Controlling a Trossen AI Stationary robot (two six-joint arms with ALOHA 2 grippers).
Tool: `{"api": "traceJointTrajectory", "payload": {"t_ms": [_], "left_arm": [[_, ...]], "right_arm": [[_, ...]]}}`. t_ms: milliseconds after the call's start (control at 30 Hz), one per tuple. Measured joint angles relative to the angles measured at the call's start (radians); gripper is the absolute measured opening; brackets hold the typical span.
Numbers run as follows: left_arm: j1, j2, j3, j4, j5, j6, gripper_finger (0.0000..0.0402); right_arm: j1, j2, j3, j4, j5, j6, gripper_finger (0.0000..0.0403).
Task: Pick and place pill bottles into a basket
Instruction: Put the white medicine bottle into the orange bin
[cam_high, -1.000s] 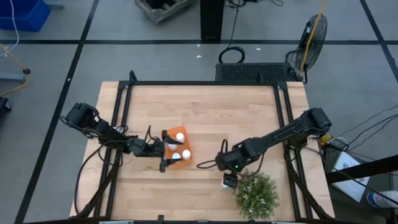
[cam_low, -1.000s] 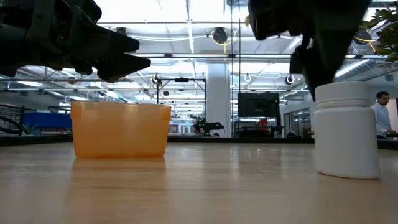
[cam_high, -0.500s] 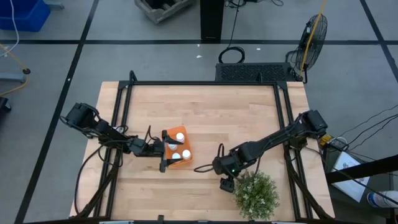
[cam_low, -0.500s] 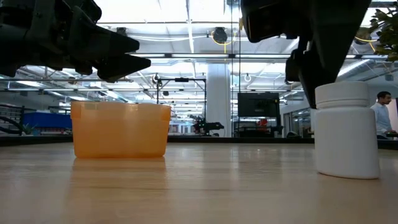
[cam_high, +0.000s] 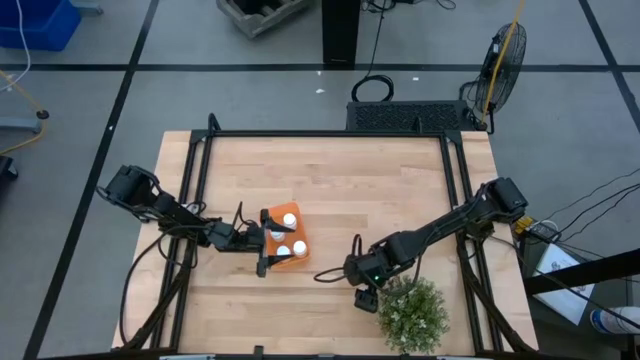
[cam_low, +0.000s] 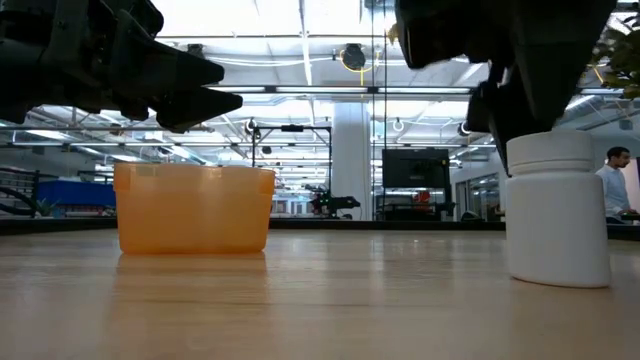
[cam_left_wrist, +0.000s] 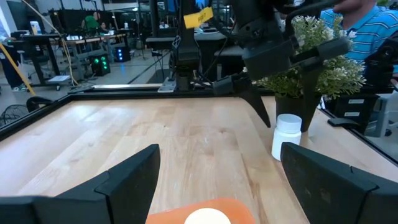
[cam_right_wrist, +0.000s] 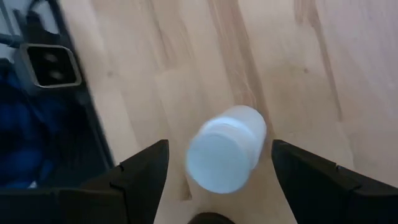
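The orange basket (cam_high: 298, 262) sits left of the table's middle and holds several white pill bottles (cam_high: 289, 219). It also shows in the low view (cam_low: 193, 207). My left gripper (cam_high: 263, 240) hovers open at the basket's left side, with one bottle's cap (cam_left_wrist: 205, 216) just ahead of its fingers. Another pill bottle (cam_low: 557, 210) stands upright on its base near the table's near edge, beside the plant. My right gripper (cam_right_wrist: 219, 144) is open above it and points down. Its fingers (cam_right_wrist: 146, 168) stand on either side of the bottle (cam_right_wrist: 225, 149) without touching it. In the high view this gripper (cam_high: 365, 297) covers the bottle.
A green bushy plant (cam_high: 410, 312) stands at the near right, close beside my right gripper and the standing bottle. Black frame rails (cam_high: 200, 160) run along the table's left, far and right sides. Bare wood lies between the basket and the bottle.
My right gripper has moved a little toward the table's near edge and now stands over the upright bottle, hiding it in the high view. The bottle has not moved. My left arm has kept still.
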Motion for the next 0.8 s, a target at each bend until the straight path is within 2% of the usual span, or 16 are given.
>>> {"api": "traceJointTrajectory", "payload": {"t_ms": [500,800], "left_arm": [[0.000,0.000,0.000,-0.001,0.000,0.000,0.0335],[0.000,0.000,0.000,-0.001,0.000,0.000,0.0335]], "right_arm": [[0.000,0.000,-0.053,0.066,0.000,-0.003,0.0273],[-0.001,0.000,-0.053,0.081,-0.005,-0.014,0.0224]]}}
